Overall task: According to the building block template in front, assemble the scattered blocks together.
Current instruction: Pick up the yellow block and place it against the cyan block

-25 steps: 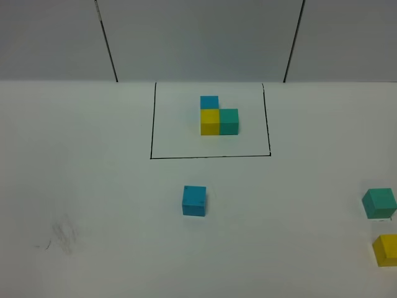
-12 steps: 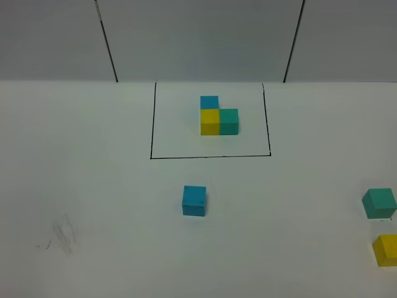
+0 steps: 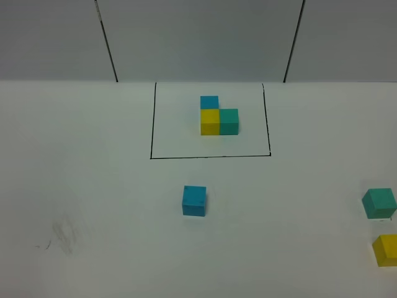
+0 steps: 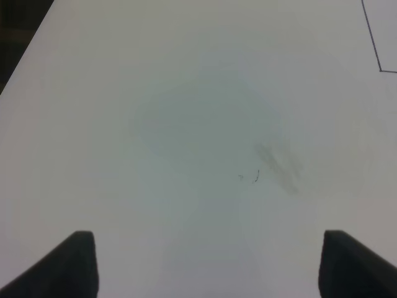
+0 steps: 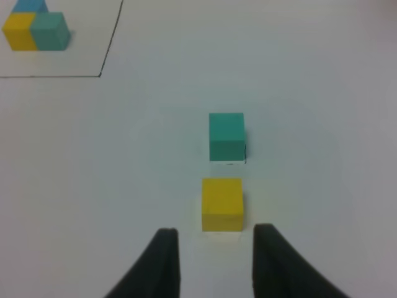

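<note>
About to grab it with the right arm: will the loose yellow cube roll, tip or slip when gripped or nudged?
The loose yellow cube sits flat on the table, so it should slide rather than roll or tip. Flat parallel sides suggest a stable, stiff grip. Its matte look hints at little slipping; weight can't be told.
</note>
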Motion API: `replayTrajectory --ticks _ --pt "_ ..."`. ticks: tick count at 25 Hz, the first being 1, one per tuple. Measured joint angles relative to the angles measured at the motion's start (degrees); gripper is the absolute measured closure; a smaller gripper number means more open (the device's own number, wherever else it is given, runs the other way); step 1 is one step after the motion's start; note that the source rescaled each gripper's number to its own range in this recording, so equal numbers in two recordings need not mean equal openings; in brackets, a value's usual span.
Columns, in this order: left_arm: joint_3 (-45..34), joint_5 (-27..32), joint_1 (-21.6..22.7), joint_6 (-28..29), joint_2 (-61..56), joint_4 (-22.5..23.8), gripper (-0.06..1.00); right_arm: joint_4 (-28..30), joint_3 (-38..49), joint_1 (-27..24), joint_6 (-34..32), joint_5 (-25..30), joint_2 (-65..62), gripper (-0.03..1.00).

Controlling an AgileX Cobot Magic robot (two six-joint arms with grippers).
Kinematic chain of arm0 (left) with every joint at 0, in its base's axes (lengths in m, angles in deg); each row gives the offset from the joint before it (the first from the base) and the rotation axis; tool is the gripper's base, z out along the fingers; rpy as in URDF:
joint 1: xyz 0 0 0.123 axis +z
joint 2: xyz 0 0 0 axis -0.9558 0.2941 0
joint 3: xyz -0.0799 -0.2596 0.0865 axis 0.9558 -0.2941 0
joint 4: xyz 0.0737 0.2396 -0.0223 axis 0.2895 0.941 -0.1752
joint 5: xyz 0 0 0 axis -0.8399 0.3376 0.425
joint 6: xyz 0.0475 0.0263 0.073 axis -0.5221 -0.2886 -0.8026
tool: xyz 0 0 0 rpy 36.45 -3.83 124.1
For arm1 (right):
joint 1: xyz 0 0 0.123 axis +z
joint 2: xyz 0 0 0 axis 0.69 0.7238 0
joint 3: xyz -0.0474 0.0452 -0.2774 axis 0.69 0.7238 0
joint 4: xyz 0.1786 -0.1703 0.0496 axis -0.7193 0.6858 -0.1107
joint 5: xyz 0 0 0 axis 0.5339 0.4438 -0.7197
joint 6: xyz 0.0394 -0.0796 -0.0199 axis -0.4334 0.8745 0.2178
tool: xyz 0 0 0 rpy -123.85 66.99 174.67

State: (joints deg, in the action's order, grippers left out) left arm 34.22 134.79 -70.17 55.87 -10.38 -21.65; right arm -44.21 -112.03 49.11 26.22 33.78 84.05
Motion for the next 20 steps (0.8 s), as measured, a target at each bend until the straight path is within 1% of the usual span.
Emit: replayTrajectory --ticks 16,18,20 --pt "0.0 0.0 0.0 0.0 0.0 0.0 0.36 1.0 0.0 0.0 -0.5 0.0 0.0 0.97" --pt "0.0 0.0 0.0 0.0 0.0 0.0 0.36 1.6 0.0 0.0 -1.0 0.0 0.0 0.94" --pt "0.0 0.0 0.0 0.0 0.0 0.0 0.36 2.7 0.0 0.0 -1.7 0.0 0.0 0.86"
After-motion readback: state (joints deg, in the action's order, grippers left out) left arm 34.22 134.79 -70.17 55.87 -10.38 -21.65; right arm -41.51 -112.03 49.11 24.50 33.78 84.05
